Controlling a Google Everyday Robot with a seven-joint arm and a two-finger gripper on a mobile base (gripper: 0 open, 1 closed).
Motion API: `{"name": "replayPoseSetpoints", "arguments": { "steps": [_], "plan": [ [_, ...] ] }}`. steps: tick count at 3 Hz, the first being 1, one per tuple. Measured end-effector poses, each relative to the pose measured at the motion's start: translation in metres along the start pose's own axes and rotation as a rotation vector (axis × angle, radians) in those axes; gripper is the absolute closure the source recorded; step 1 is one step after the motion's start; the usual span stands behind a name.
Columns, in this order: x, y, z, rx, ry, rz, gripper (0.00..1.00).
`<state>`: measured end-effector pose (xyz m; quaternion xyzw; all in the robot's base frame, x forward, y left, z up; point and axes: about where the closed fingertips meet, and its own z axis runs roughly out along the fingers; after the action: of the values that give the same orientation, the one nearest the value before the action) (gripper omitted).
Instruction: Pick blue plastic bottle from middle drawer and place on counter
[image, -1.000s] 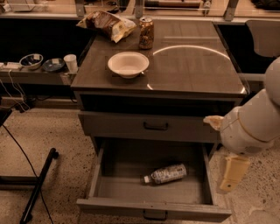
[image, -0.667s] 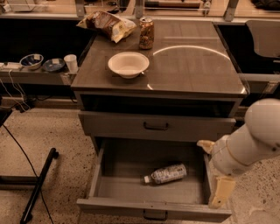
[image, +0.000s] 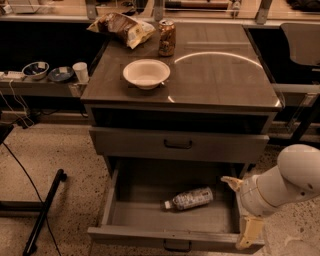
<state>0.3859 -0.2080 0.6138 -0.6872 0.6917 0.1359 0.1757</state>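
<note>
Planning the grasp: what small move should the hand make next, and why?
Probably ease the hand toward the clear plastic bottle: it lies on its side in the open grey metal drawer, and the hand hangs beside the drawer's side wall.

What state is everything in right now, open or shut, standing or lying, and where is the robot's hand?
blue plastic bottle: lying on its side in the open drawer, cap end pointing left.
middle drawer: pulled open.
drawer above: shut.
bowl: upright on the counter.
brown can: standing upright.
snack bag: lying crumpled.
gripper: at the open drawer's right front corner, apart from the bottle.
</note>
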Motion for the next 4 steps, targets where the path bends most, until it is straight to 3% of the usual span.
{"name": "replayPoseSetpoints", "arguments": {
  "steps": [1, 2, 3, 4],
  "plan": [
    [-0.005, -0.008, 0.007, 0.007, -0.003, -0.041, 0.00],
    [-0.009, -0.036, 0.046, 0.032, -0.009, -0.139, 0.00],
    [-0.003, -0.063, 0.102, 0.039, 0.039, -0.211, 0.00],
    [0.005, -0.085, 0.155, 0.010, 0.094, -0.267, 0.00]
  ]
}}
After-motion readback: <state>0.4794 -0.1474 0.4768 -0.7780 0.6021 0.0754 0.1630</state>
